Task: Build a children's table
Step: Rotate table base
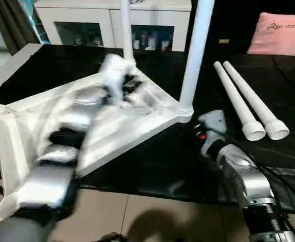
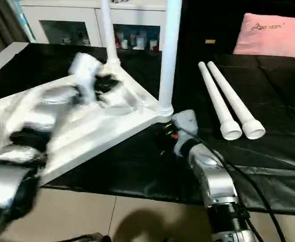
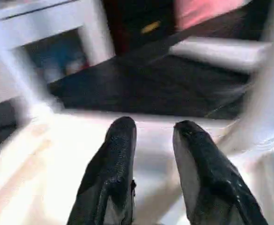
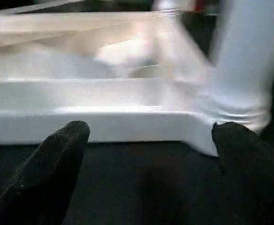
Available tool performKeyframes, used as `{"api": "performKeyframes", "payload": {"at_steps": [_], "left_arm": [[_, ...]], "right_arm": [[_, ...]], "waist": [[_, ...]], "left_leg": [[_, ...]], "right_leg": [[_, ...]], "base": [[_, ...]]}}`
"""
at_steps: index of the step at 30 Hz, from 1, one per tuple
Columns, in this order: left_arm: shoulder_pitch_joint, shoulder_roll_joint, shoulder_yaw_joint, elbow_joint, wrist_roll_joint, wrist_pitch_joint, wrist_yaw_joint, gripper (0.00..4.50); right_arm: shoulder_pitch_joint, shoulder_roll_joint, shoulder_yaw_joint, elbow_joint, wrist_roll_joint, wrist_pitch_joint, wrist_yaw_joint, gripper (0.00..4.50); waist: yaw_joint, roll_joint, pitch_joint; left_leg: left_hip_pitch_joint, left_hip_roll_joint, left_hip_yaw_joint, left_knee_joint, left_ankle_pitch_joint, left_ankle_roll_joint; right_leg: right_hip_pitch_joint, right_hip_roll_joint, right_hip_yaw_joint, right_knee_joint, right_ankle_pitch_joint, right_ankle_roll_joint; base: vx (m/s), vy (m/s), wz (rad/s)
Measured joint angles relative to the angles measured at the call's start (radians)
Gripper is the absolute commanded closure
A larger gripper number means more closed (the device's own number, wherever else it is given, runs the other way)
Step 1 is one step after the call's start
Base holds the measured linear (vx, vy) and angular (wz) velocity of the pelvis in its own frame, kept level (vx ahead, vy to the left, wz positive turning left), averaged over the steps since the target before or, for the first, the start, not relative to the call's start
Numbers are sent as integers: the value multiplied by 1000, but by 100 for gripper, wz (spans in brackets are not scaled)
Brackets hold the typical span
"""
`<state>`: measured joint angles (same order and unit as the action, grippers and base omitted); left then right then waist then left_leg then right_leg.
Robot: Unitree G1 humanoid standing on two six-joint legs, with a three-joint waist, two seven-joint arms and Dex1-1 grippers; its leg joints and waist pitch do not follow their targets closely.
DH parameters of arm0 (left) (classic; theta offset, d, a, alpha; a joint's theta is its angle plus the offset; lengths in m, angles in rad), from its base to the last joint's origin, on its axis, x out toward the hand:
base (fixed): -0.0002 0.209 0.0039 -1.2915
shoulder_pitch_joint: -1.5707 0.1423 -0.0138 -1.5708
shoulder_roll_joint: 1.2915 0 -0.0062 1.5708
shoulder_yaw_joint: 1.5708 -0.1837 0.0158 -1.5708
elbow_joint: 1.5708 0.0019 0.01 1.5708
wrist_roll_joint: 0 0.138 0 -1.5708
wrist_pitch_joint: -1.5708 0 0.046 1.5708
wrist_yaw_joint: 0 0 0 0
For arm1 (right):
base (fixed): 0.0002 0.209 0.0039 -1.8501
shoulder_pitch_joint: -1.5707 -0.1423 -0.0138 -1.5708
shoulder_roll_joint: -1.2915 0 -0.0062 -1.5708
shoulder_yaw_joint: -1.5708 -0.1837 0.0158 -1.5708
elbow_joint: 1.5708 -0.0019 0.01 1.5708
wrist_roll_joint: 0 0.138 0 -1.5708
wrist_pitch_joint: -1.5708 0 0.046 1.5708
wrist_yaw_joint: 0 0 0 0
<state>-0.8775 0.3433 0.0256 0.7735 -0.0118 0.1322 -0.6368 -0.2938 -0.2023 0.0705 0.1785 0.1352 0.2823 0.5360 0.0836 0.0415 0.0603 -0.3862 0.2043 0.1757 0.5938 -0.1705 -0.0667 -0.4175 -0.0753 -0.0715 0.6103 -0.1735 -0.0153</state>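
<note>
So you've got a black-covered worktop (image 1: 152,166) with beige floor tile at its near edge, a white glass-door cabinet (image 1: 86,22) behind it and a pink cushion (image 1: 281,33) at the far right. Bottles or small items sit behind the cabinet glass, too blurry to name. The tabletop (image 1: 31,131) lies underside up on the worktop's left, two legs (image 1: 195,50) standing in its corner sockets; two spare legs (image 2: 223,103) lie side by side to the right. Your left gripper (image 3: 153,136) hovers over the ribbed underside, jaws slightly apart, empty. Your right gripper (image 4: 151,136) sits just short of the near leg's socket, jaws wide apart.
</note>
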Motion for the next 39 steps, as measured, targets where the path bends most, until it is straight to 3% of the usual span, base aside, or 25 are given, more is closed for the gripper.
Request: {"api": "performKeyframes", "payload": {"at_steps": [4,6,8,13,18,28,33,39], "left_arm": [[108,128,25,-99,41,71,9,245],[185,191,25,-191,59,126,2,280],[261,285,33,-260,96,197,-4,282],[343,394,46,-291,154,250,19,332],[373,421,3,-274,203,259,34,365],[352,390,-88,-153,224,231,-6,440],[328,396,-116,-113,245,230,-48,440],[322,376,-137,-135,177,243,-205,440]], "right_arm": [[16,-23,18,-13,8,39,32,0],[5,-20,37,-11,5,45,39,0],[5,-39,44,-9,-12,55,39,0],[6,-59,57,-7,-25,84,44,0],[2,-58,83,14,-33,89,51,0],[-88,-10,83,125,-58,74,-6,0],[-143,13,94,191,-69,56,-11,0],[-188,40,115,309,-102,20,-31,0]], "waist": [[10,-7,3],[9,-11,4],[3,-16,5],[9,-21,4],[10,-22,3],[4,-22,3],[3,-22,2],[11,-22,2]], "left_leg": [[-1,0,0,0,-1,-2],[-1,0,1,0,-1,-2],[0,0,1,0,-1,-2],[2,0,0,0,-1,-3],[2,-1,0,0,-1,-3],[3,-1,-2,0,0,-5],[3,-1,-2,0,0,-5],[2,-1,-1,0,0,-5]], "right_leg": [[0,0,0,0,0,0],[0,-1,1,0,0,0],[0,0,1,1,0,0],[2,0,1,1,0,1],[4,0,2,1,0,0],[3,1,2,4,2,-1],[3,1,2,3,2,-1],[3,0,2,2,2,-1]], "base": [[0,0,0],[0,0,0],[0,0,0],[0,0,0],[0,0,0],[0,0,0],[0,0,0],[0,0,0]]}}
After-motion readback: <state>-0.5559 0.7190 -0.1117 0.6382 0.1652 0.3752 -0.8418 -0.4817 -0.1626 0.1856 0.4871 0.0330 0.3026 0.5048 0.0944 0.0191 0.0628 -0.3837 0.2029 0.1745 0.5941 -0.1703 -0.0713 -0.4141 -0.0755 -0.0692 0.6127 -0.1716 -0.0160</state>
